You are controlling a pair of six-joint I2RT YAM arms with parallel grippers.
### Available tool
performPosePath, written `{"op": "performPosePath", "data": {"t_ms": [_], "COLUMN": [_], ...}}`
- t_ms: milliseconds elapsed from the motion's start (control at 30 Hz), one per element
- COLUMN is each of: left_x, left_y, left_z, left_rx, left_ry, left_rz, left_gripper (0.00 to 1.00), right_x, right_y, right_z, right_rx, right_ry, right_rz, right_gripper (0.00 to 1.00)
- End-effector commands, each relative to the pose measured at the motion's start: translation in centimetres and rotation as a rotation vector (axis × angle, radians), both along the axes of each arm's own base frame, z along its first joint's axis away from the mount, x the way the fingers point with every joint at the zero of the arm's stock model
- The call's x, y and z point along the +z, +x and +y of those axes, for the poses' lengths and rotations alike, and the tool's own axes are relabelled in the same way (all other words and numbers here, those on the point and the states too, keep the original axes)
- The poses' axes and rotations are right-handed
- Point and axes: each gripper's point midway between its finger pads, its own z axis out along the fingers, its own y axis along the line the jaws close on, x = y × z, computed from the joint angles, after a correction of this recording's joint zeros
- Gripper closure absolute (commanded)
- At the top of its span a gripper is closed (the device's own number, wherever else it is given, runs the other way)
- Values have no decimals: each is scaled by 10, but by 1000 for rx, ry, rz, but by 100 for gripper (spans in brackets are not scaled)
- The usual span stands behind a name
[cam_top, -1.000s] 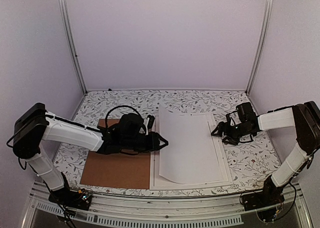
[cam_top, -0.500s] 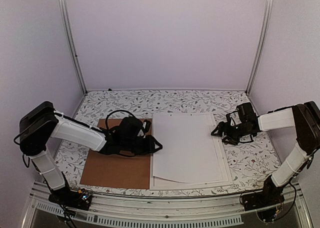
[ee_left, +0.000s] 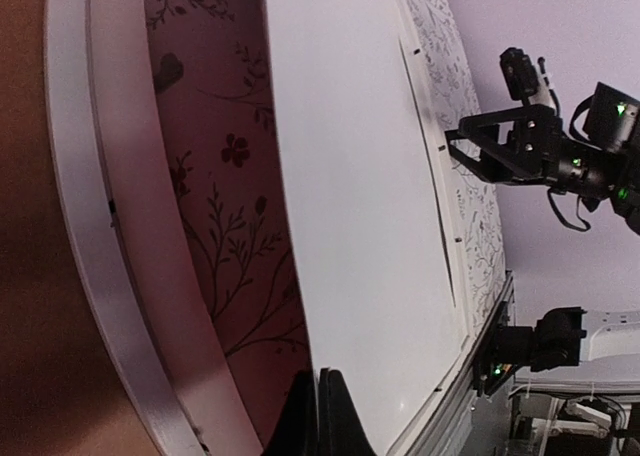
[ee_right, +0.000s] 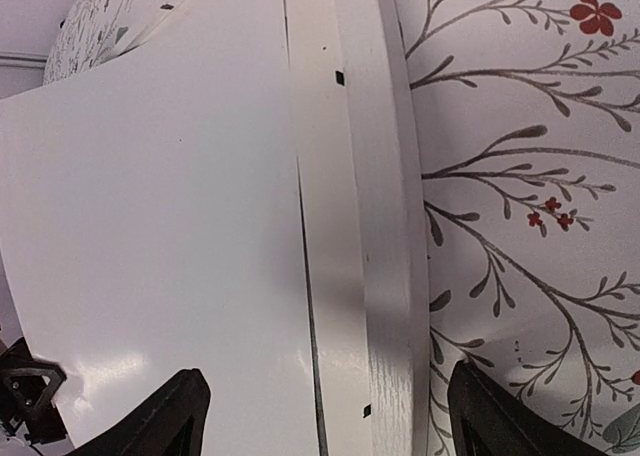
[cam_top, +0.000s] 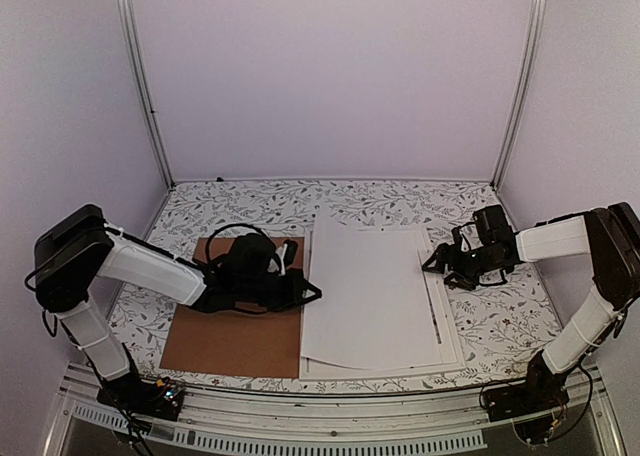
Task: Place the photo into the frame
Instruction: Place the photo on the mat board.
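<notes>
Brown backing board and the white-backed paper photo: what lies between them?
The left rail of the thin white picture frame and a strip of its clear pane, in the left wrist view.

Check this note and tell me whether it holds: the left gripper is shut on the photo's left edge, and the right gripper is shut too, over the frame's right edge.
One thing is wrong. The right gripper is open, not shut: the right wrist view shows its fingers spread wide over the frame. The rest holds: the left gripper is shut on the left edge of the photo.
</notes>
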Motion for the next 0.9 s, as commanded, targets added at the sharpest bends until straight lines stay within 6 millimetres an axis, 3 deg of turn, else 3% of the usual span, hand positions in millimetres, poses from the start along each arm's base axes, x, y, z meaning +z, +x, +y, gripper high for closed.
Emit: {"op": "performPosePath", "data": {"t_ms": [0,233,467,867], "left_x": [51,94,130,210], "left_y": [-1,-8,-1,8], "left_z": [-6,-11,-22,-71], "left_rx": [-8,-21,-34,-142], "left_ry": [-179,-372,-460,-539], "left_rz": [-54,-58,-102,-226], "left_gripper": [100,100,100,100], "right_x": [4,37,65,76], "right_y": [-1,8,16,24], "right_z": [-4,-12,-32,-66], "right_rx": [2,-14,-54,-120], "right_ry": [-11,-21,-45,-57], "right_rz": [5,-54,-111,-133], "right_gripper": [14,14,13,13]}}
